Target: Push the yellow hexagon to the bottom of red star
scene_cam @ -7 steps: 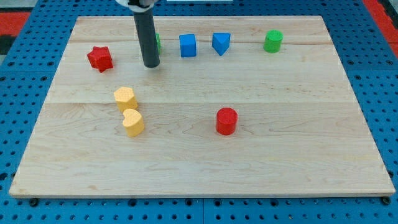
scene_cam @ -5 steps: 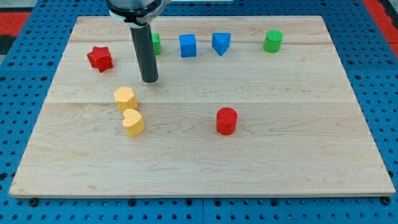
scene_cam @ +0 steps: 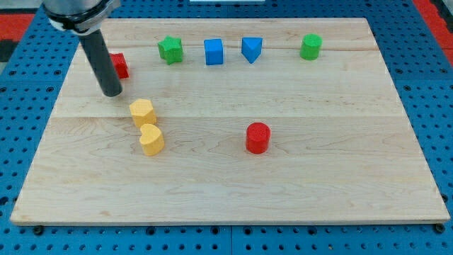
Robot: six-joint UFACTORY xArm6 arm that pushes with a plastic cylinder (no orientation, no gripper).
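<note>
The yellow hexagon [scene_cam: 142, 112] lies left of the board's middle, touching the yellow heart [scene_cam: 151, 139] just below it. The red star [scene_cam: 119, 65] sits near the upper left, partly hidden behind my rod. My tip [scene_cam: 112, 93] rests on the board just below the red star and up-left of the yellow hexagon, a short gap away from it.
A green star [scene_cam: 170, 49], a blue cube [scene_cam: 214, 52], a blue triangle [scene_cam: 251, 49] and a green cylinder [scene_cam: 310, 47] line the top of the board [scene_cam: 233, 184]. A red cylinder [scene_cam: 258, 137] stands right of centre.
My tip has moved left and slightly down, from right of the red star to just below it. The green star is now uncovered. No block has moved.
</note>
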